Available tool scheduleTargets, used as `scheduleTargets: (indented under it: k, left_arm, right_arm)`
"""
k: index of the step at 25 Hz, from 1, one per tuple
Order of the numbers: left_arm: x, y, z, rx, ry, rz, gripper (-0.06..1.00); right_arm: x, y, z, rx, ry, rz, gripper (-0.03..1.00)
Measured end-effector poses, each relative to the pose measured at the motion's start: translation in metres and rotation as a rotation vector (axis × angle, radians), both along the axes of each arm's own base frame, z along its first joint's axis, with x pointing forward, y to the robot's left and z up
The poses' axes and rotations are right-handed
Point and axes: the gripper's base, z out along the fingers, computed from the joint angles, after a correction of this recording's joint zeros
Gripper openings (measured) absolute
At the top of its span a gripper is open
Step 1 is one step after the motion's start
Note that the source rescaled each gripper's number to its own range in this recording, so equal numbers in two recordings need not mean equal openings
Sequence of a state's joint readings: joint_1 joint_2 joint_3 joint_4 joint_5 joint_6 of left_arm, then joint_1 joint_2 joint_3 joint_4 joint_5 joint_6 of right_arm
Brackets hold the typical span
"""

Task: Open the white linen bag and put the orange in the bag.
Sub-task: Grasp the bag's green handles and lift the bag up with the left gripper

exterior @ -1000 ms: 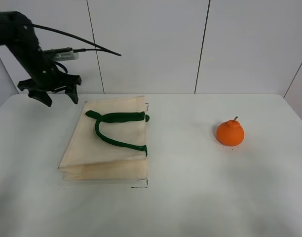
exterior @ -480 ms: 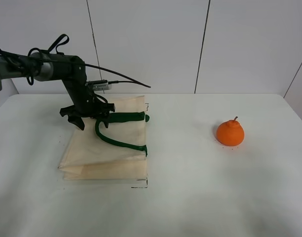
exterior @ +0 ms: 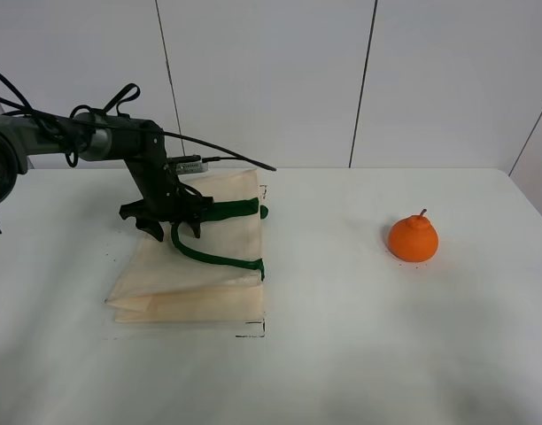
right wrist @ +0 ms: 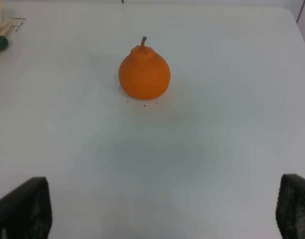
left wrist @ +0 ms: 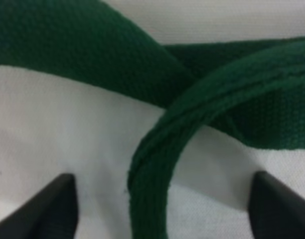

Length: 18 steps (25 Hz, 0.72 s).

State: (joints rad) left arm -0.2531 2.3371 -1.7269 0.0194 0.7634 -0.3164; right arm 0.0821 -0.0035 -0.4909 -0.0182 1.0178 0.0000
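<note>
Step?
Opening the flat cream-white fabric tote bag point(exterior: 209, 279); left gripper point(exterior: 175, 232) spread, dark green strap handle point(left wrist: 155, 169) between its jaws; next, probably clamp and lift.
Fruit?
Well ahead of the spread right gripper point(right wrist: 162, 211) sits the small round orange point(right wrist: 144, 73).

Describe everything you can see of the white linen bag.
The white linen bag lies flat and closed on the table, cream woven fabric with a folded edge toward the camera. Its dark green strap handles lie looped on top. The open left pincer straddles one strap; contact cannot be told.
</note>
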Motion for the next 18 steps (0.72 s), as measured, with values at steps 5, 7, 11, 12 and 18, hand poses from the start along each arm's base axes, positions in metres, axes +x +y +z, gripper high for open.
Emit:
scheduleTargets:
  k: [5, 7, 11, 12, 18]
  left_arm:
    - [-0.002, 0.002, -0.001, 0.021, 0.024, -0.006, 0.33]
    - [-0.003, 0.003, 0.0, 0.029, 0.034, -0.008, 0.07]
    - [-0.003, 0.003, 0.017, 0.032, 0.042, -0.007, 0.0]
    - [-0.003, 0.003, 0.028, 0.032, 0.038, -0.006, 0.0]
    - [-0.004, 0.002, 0.134, 0.003, -0.086, -0.04, 0.0]
  right_arm:
    - [0.0, 0.0, 0.0, 0.0, 0.0, 0.0, 1.0]
    - [0.0, 0.0, 0.0, 0.0, 0.0, 0.0, 1.0]
    - [0.0, 0.0, 0.0, 0.0, 0.0, 0.0, 1.0]
    - [0.0, 0.0, 0.0, 0.0, 0.0, 0.0, 1.0]
    - [0.0, 0.0, 0.0, 0.0, 0.0, 0.0, 1.0]
